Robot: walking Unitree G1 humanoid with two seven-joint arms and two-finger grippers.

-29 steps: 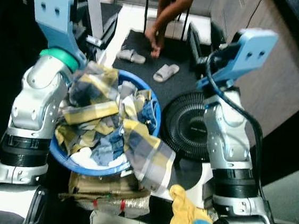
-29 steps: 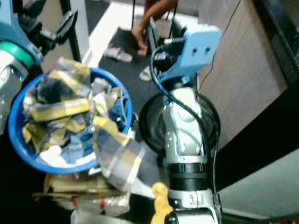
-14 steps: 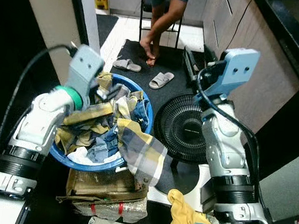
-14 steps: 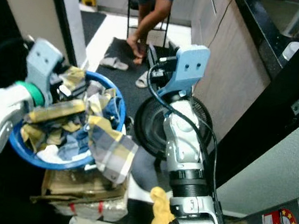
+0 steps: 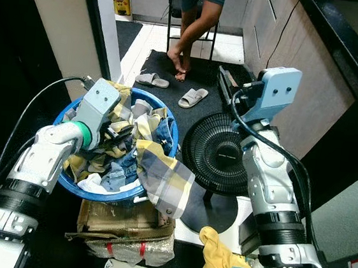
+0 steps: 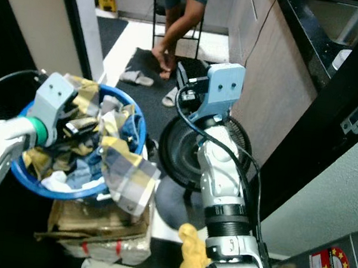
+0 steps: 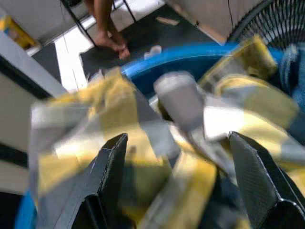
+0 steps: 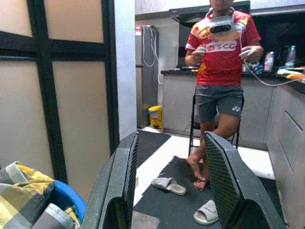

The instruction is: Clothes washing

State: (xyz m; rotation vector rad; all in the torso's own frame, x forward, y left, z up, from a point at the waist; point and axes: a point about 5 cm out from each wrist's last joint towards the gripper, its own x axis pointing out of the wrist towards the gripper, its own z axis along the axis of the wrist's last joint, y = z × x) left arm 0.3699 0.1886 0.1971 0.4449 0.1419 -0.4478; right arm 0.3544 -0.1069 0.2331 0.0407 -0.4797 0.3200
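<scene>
Blue laundry basket (image 5: pixel 168 117) is seen heaped with plaid clothes (image 5: pixel 123 150), seated on a cardboard box (image 5: pixel 125 221). The left gripper (image 7: pixel 174 186) is sunk into the top of the heap, its black fingers (image 7: pixel 107 176) spread apart with yellow-and-grey plaid cloth bunched between and just ahead of them; nothing is clamped yet, as far as can be judged through the blur. The load therefore lies directly under and in front of the left gripper, touching it. One plaid shirt (image 5: pixel 164 180) is draped over the basket rim on the side toward the right arm, its long axis running down and away from the left gripper toward the floor. The right gripper (image 8: pixel 169 183) is held raised and well apart from the basket, fingers parted on empty air, aimed across the room toward a seated person (image 8: pixel 220 62) and a pair of slippers (image 8: pixel 186 198). A floor fan (image 5: pixel 218 154) stands just beside the basket, below the right arm. The left arm is clearly the nearer one; the coming move is judged to be a closing of its fingers on the cloth already between them. The hanging shirt is likely to trail or snag on the rim if the heap is lifted as one.
</scene>
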